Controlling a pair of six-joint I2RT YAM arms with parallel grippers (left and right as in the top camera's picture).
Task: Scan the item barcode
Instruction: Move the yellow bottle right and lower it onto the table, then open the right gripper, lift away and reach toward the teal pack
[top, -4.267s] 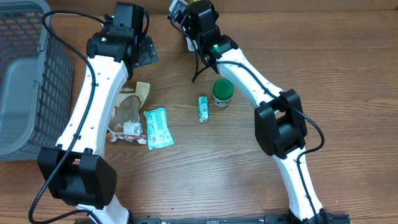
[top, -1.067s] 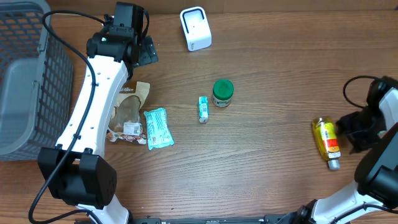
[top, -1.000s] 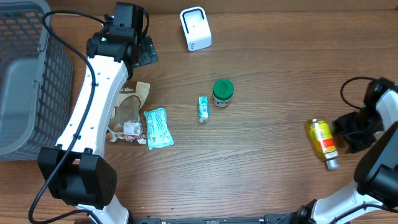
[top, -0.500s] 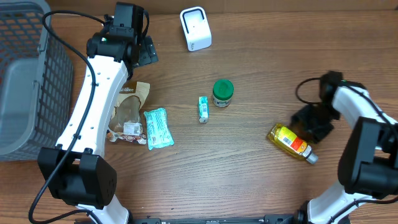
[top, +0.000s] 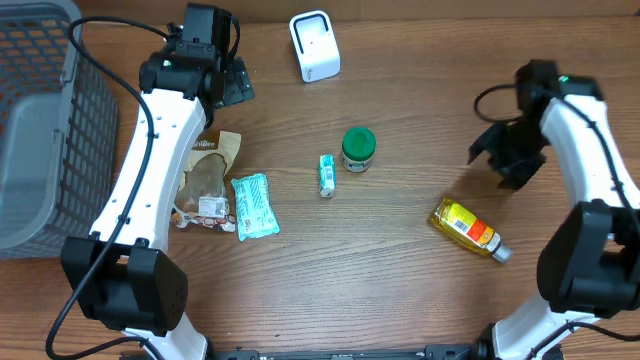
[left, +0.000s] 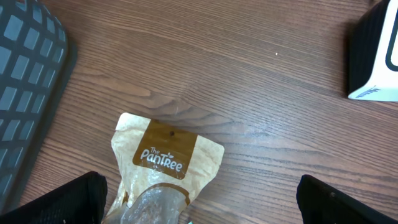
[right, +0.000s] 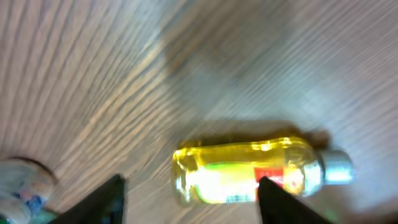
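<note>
**Bottle lies on the table just below the open right gripper**

Nearest us, in the lower right of the overhead frame, the bottle (top: 464, 225) lies flat on the table (top: 400, 300). Its long axis runs from upper left to lower right, with the cap at the lower-right end. The right gripper (top: 497, 165) hangs just up-frame of it, apart from it. Its fingers (right: 102, 202) are spread and hold nothing. In the right wrist view the bottle lies crosswise between and beyond the two fingertips, cap to the right. We judge that a pick calls for a straight drop onto the yellow body, with the fingers closing across the long axis.

Mid-frame stand a jar (top: 358, 148) and a small packet (top: 326, 175), with two pouches (top: 253, 205) further left, all well apart from the bottle.

At the top, the scanner (top: 315, 45) stands far up-left of the bottle. The left gripper (top: 235, 88) is near it at upper left, fingers wide apart and empty. The right arm is by far the nearer to the bottle.

The basket (top: 70, 130) fills the upper-left corner, and we see nothing in the part that shows.
</note>
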